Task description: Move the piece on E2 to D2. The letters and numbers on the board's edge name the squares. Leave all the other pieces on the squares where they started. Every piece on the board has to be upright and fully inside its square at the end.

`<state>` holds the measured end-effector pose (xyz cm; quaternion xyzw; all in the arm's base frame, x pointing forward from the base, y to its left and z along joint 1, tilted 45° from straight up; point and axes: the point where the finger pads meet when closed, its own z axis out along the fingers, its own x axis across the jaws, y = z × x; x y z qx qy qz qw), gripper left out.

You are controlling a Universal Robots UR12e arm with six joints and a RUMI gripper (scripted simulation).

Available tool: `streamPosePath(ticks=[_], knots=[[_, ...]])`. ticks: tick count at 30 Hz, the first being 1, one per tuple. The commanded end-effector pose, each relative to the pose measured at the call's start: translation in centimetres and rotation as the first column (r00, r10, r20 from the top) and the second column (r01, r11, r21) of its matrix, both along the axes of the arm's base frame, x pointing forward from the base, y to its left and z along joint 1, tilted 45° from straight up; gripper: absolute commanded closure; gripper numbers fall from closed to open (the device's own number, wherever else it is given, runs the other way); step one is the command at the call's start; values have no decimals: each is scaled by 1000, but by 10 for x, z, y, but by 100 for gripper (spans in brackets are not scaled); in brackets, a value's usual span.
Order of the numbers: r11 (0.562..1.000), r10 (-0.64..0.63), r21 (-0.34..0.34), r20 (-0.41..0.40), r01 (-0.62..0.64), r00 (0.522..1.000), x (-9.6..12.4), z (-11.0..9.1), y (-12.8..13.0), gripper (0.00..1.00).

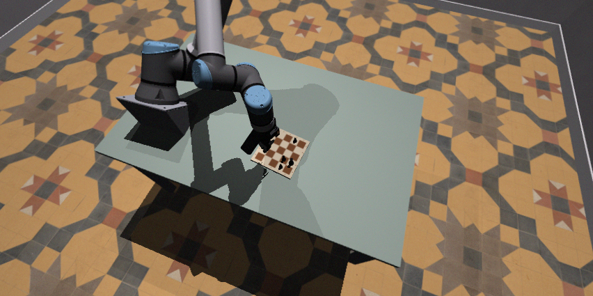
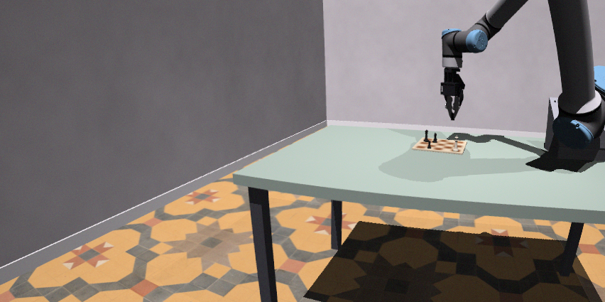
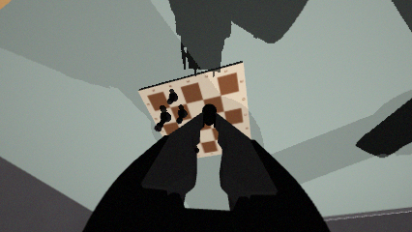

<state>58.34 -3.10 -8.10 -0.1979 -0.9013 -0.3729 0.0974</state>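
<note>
The small chessboard (image 1: 281,152) lies on the grey-green table; it also shows in the exterior view (image 2: 440,145) and in the wrist view (image 3: 198,111). My gripper (image 2: 452,114) hangs well above the board's near-arm side. In the wrist view the fingers are shut on a dark chess piece (image 3: 209,114), whose round top shows between the tips. Dark pieces (image 3: 170,112) stand together at the board's left part in the wrist view. A pale piece (image 2: 456,145) stands on the board below the gripper. I cannot read the square labels.
The arm's base (image 1: 155,102) stands on the table left of the board. The arm's shadow falls over the board's near-arm edge. The table edges lie far from the board on all sides.
</note>
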Motion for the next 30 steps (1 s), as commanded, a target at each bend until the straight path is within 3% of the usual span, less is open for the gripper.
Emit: streamPosePath(ticks=[1, 7, 13, 30], knots=[[1000, 0, 0, 1, 0, 1000, 0, 1, -2, 100], [1000, 9, 0, 10, -9, 1000, 1, 2, 0, 100], [984, 176, -10, 180, -177, 968, 6, 25, 21, 100], [979, 201, -14, 206, -203, 958, 6, 28, 25, 100]])
